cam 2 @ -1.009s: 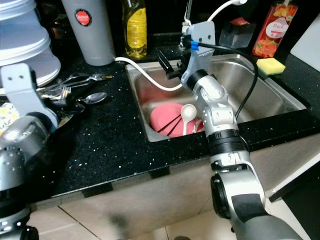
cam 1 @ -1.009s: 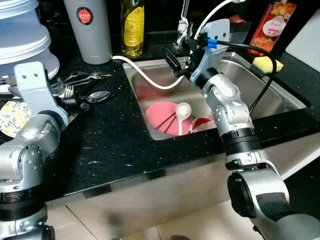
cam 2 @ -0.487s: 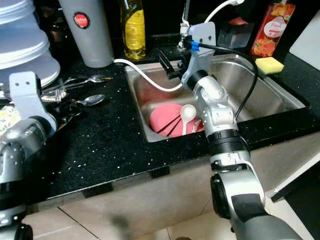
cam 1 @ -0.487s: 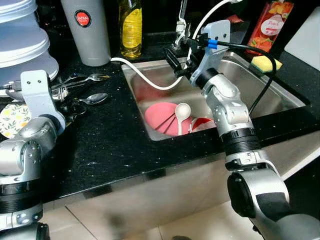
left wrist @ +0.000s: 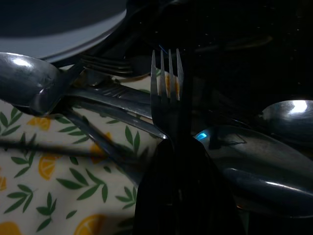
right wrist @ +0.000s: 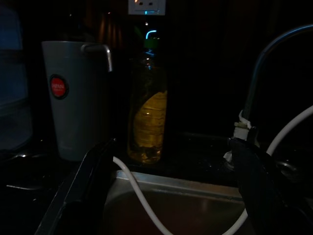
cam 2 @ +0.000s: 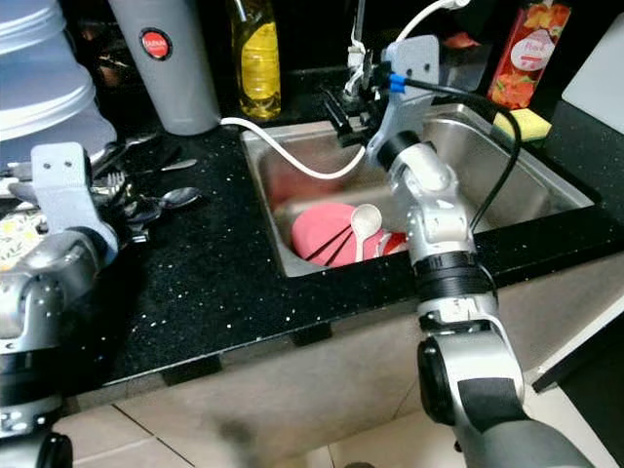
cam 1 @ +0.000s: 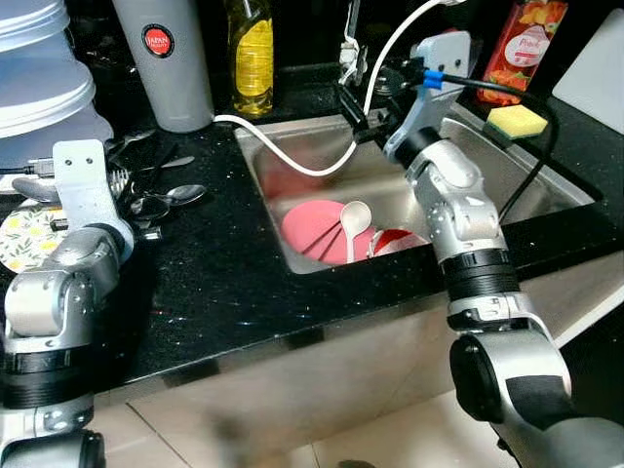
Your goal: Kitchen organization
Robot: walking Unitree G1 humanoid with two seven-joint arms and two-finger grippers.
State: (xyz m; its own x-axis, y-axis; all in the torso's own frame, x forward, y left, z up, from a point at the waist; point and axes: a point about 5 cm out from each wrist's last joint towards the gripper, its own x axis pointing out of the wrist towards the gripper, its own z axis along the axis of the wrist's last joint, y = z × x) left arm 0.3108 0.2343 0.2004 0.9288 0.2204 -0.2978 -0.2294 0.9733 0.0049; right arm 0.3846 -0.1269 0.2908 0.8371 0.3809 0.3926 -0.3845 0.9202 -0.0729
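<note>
Clenched on a steel fork [left wrist: 167, 93], the left tool [left wrist: 188, 161] sits low over the cutlery pile at the desk's left end; the fork's four tines stick out past its black fingers, above a plate [left wrist: 54, 161] printed with lemons and green leaves. Shiny steel spoons [cam 1: 175, 195] and other cutlery lie crossed around it on the black speckled desk [cam 1: 224, 283], their bowls rounded and glossy.

Over the back of the steel sink [cam 1: 546, 185], the right tool [cam 1: 363, 102] hangs with its two long black fingers [right wrist: 78, 191] spread wide, grasping nothing, close to the tap and a white hose [cam 1: 292, 156] that curves down into the basin. Inside the sink lie a round pink plate [cam 1: 307, 229], a white ladle-shaped spoon [cam 1: 355, 216] resting across it, and something red beside them.

Behind the sink stand a tall grey matte cylinder [cam 1: 164, 63] with a red round label and a clear bottle of yellow liquid [cam 1: 252, 54]. A yellow sponge [cam 1: 517, 120] sits on the sink's far right edge.
</note>
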